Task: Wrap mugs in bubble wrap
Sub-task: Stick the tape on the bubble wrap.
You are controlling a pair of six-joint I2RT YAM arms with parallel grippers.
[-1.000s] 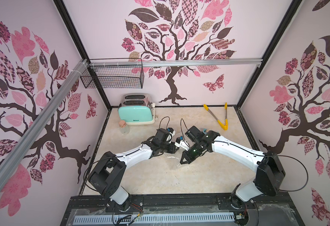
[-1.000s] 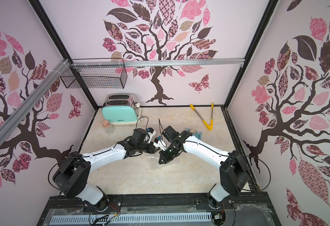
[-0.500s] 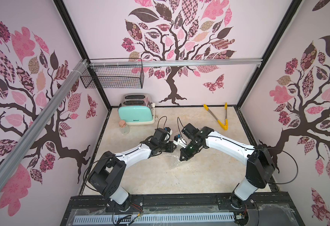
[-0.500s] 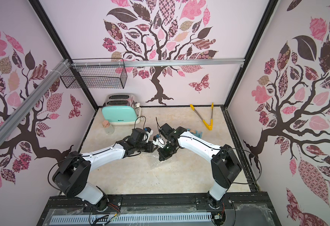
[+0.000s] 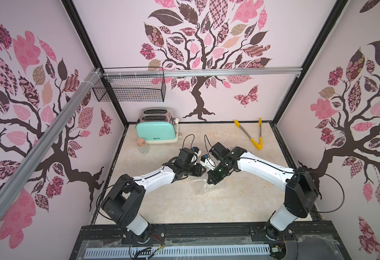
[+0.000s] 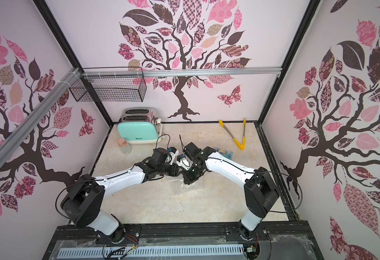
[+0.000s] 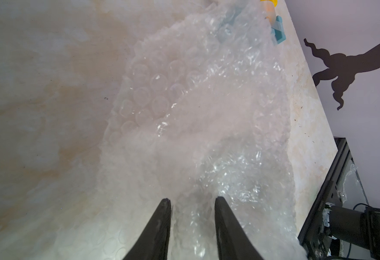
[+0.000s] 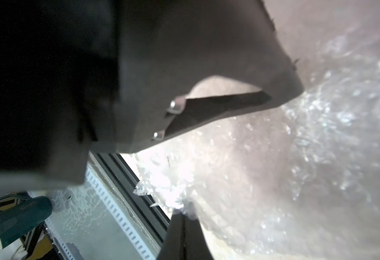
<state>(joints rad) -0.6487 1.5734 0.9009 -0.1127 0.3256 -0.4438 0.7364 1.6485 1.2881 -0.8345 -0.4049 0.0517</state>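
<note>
The bubble wrap [image 7: 195,112] lies crumpled on the beige table, with faint glints of it in both top views [image 5: 204,188] [image 6: 184,186]. My left gripper [image 7: 192,202] has a bunched, thick fold of the wrap between its two black fingers, which press on it from both sides. My right gripper [image 8: 184,216] is shut, with an edge of the wrap [image 8: 274,168] pinched at its tips. Both grippers meet at mid-table, left [image 5: 201,169] and right [image 5: 211,180] almost touching. The mug is hidden; no white mug shows through the wrap.
A mint toaster [image 5: 156,132] and a corked glass bottle [image 5: 143,146] stand at the back left. Yellow tongs [image 5: 252,135] lie at the back right. A blue tape dispenser [image 6: 225,153] sits behind the right arm. A wire basket [image 5: 130,90] hangs on the wall.
My right gripper has shifted slightly toward the back of the table, still holding the wrap. The left arm has hardly moved.
</note>
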